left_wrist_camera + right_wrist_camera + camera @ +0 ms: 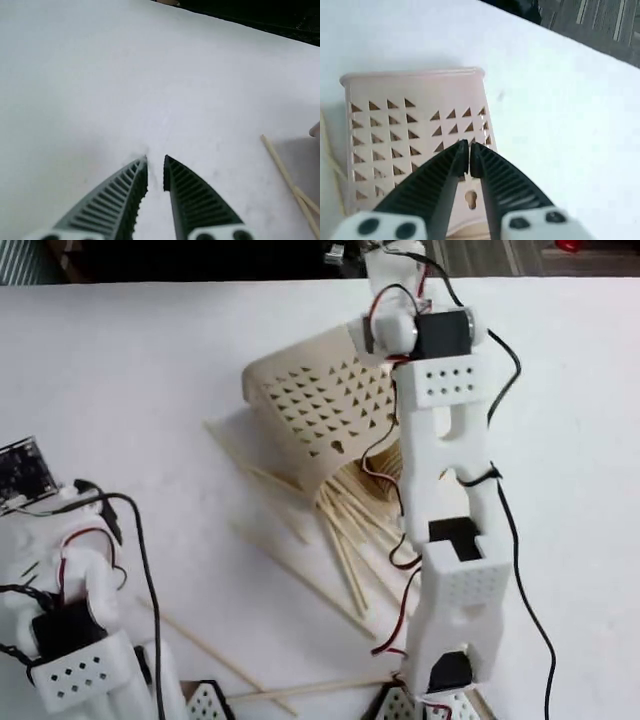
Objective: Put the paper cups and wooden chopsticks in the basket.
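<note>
The beige basket (310, 405) with triangular holes lies tipped on its side in the middle of the table. A bundle of wooden chopsticks (350, 515) fans out of its mouth onto the table. More single chopsticks (215, 650) lie scattered toward the front. My right gripper (467, 146) is shut just above the basket's perforated wall (410, 100), with nothing visible between its fingers. My left gripper (155, 159) hovers over bare table at the front left, its fingers a narrow gap apart and empty. A pair of chopsticks (290, 180) lies off to one side of it.
The right arm (450, 490) stretches from the front edge across the chopstick pile to the basket, trailing black and red cables (520, 570). The left arm (70, 640) sits at the front left corner. The table's far edge (200, 282) runs behind the basket.
</note>
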`<state>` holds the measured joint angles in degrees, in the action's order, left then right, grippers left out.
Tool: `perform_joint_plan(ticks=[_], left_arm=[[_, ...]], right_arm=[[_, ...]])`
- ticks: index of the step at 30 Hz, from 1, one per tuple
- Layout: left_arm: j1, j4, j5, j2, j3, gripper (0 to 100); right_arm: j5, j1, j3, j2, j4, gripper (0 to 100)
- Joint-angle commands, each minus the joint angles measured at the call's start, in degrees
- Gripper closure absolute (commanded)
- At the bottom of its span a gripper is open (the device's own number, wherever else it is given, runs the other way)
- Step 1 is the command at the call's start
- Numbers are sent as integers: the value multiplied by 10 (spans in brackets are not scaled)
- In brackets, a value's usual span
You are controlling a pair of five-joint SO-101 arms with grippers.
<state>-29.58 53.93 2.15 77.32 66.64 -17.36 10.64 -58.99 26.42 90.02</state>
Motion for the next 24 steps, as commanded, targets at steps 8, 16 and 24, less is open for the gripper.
perform_joint_plan(ticks=[8, 16, 24], left_arm=[[220, -10, -150, 6, -24, 902], [403, -12, -225, 4, -25, 768], [473, -11, -258, -171, -128, 766]], right_arm=[[-5, -110, 103, -139, 85, 974], [-5, -185, 322, -267, 83, 974], [4, -265, 577, -382, -42, 974]])
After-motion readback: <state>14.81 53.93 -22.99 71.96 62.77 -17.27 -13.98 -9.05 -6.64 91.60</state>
